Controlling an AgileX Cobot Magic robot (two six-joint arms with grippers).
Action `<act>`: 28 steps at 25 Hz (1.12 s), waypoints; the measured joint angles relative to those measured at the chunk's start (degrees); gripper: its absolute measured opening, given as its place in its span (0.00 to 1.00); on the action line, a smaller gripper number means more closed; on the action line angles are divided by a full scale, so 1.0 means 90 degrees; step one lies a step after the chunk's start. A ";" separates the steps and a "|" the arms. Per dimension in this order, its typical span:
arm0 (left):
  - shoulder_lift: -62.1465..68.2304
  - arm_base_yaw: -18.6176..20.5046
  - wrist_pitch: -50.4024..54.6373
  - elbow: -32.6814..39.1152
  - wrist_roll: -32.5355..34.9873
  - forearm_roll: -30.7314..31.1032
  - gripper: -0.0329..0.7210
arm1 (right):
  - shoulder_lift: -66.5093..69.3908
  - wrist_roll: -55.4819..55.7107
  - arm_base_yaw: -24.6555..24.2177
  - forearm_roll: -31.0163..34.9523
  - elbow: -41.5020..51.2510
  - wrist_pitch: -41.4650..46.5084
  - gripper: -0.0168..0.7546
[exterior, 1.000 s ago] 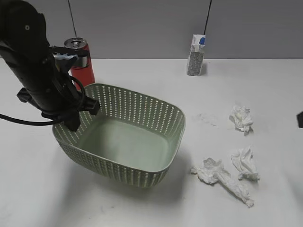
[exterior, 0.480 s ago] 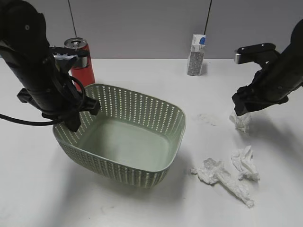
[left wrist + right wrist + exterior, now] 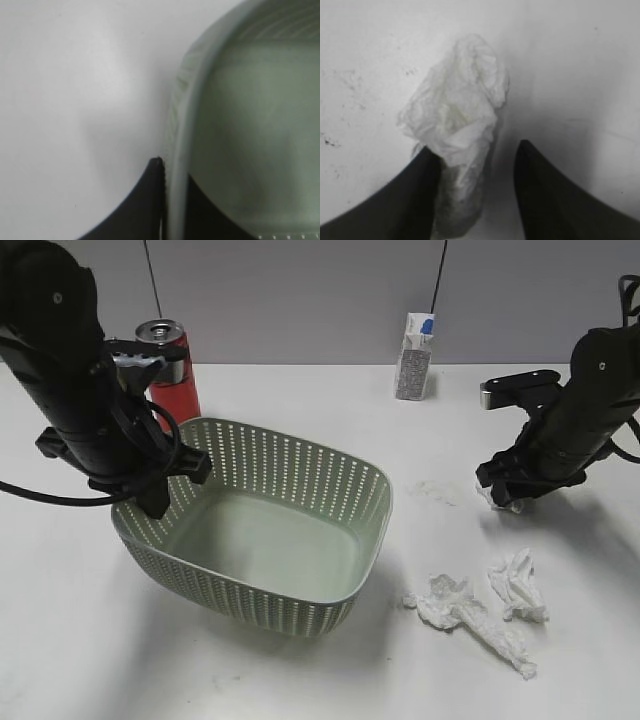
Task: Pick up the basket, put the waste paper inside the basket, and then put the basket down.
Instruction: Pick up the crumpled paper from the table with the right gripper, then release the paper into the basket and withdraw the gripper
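The pale sage-green basket (image 3: 290, 475) hangs tilted above the white table, its left end raised. My left gripper (image 3: 160, 485) is shut on the basket's left rim, which shows between the jaws in the left wrist view (image 3: 176, 190). Three crumpled white waste paper wads lie at the right. My right gripper (image 3: 505, 495) is open and down over the far wad (image 3: 497, 502), which sits between the spread jaws (image 3: 476, 152) against the left finger in the right wrist view (image 3: 457, 120). A second wad (image 3: 517, 585) and a long twisted wad (image 3: 468, 615) lie nearer the front.
A red can (image 3: 168, 370) stands behind the basket at the back left. A small white-and-grey carton with a blue cap (image 3: 415, 355) stands at the back by the grey wall. The table (image 3: 80, 640) is white.
My right arm has come into view from the right and has lowered its open gripper over the far wad. The left arm and the basket have not moved.
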 joint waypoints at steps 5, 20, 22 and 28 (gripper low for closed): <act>0.0000 0.0000 0.0013 0.0000 0.0000 0.0000 0.04 | -0.0086 -0.0029 0.0000 0.0000 -0.0013 0.0047 0.06; 0.0000 0.0000 -0.0048 0.0000 0.0000 -0.0105 0.04 | -0.2536 -0.2105 0.2732 0.1355 -0.0029 0.0311 0.02; 0.0000 0.0000 -0.0048 0.0000 0.0000 -0.0110 0.04 | -0.2525 -0.2125 0.3162 0.1372 -0.0029 0.0262 0.02; 0.0000 0.0000 -0.0042 0.0000 0.0000 -0.0208 0.04 | -0.2397 -0.2140 0.3603 0.1644 -0.0029 0.0189 0.48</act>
